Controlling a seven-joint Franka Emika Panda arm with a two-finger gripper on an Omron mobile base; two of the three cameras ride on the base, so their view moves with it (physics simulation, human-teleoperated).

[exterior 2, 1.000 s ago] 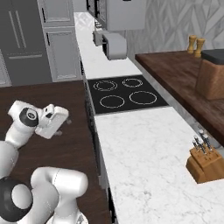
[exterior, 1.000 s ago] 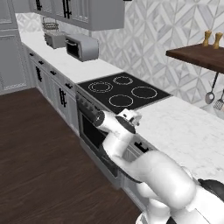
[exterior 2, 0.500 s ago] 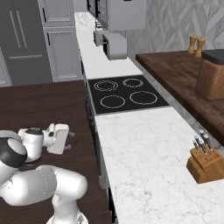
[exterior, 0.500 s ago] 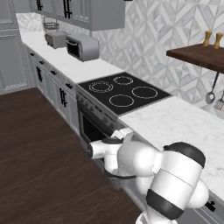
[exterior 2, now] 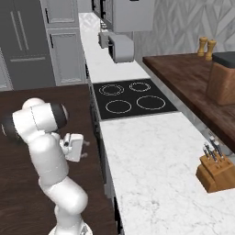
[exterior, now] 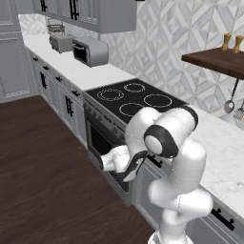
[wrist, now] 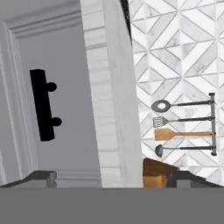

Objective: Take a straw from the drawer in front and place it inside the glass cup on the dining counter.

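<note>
The tool (exterior 2: 78,148) hangs low beside the cabinet fronts, jaws spread wide and holding nothing. In the hand view the drawer (wrist: 52,109) sits right ahead, shut, its flat light-grey panel framed by a moulded edge, the short black bar handle (wrist: 41,105) standing off it on two round pegs. The view is rolled, so that bar reads upright. I judge the risk here is alignment: if the jaws close off-centre, they could slip off that slim, smooth bar or bump the panel. Above the drawer runs the white, grey-veined countertop (wrist: 107,87). Beyond it, metal utensils (wrist: 183,127) hang against a patterned tile wall. The straw is presumably inside the closed drawer.
</note>
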